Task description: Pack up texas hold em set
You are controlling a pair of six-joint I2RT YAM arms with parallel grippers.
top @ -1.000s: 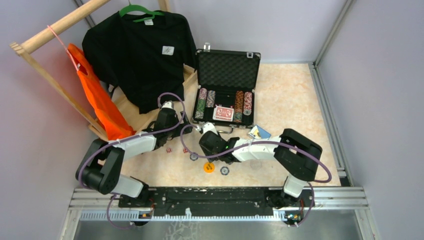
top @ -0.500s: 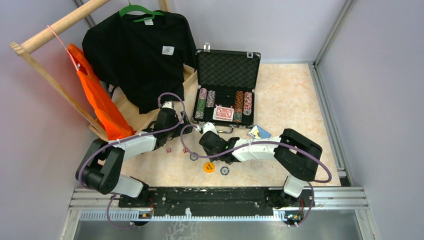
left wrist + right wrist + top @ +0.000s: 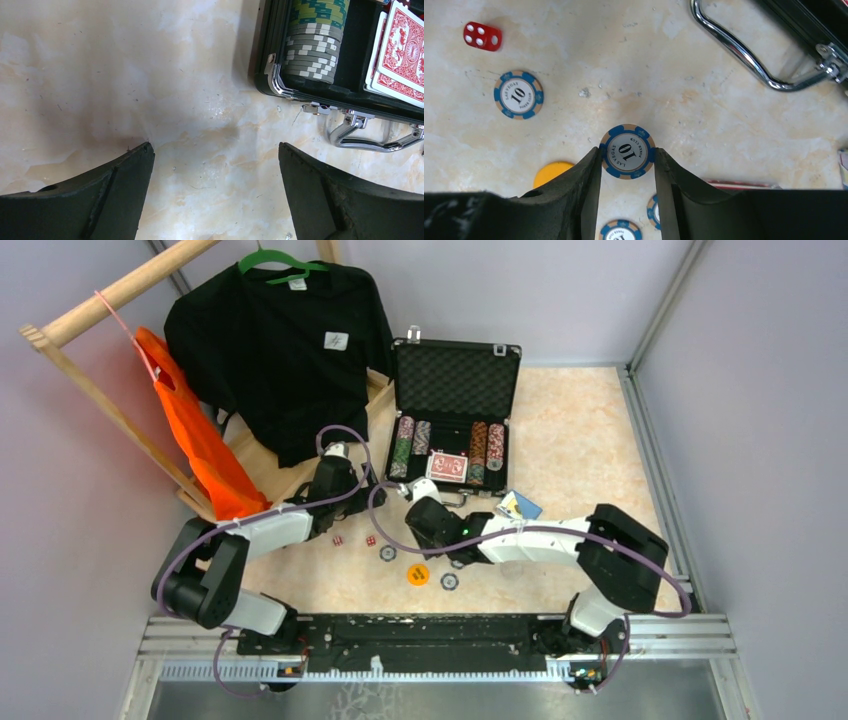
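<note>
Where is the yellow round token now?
Top view, centre: the yellow token lies in front of the case, between two loose blue chips, beside the right gripper.

cream tabletop (image 3: pixel 724 125) with pale brown marbling. the poker chip (image 3: pixel 627 151) has a blue-and-tan striped rim and a white centre with a black 10. red die (image 3: pixel 482 36) with white pips; yellow round token (image 3: pixel 553 172) with dark printing. black case (image 3: pixel 455 380), silver handle (image 3: pixel 337 132). cards (image 3: pixel 402 55) have ornate red-and-white backs. grey chip stack (image 3: pixel 310 55) striped white; green chip stack (image 3: pixel 320 10) striped teal. black t-shirt (image 3: pixel 270 350), green hanger (image 3: pixel 275 258), orange bag (image 3: pixel 200 440).
</note>
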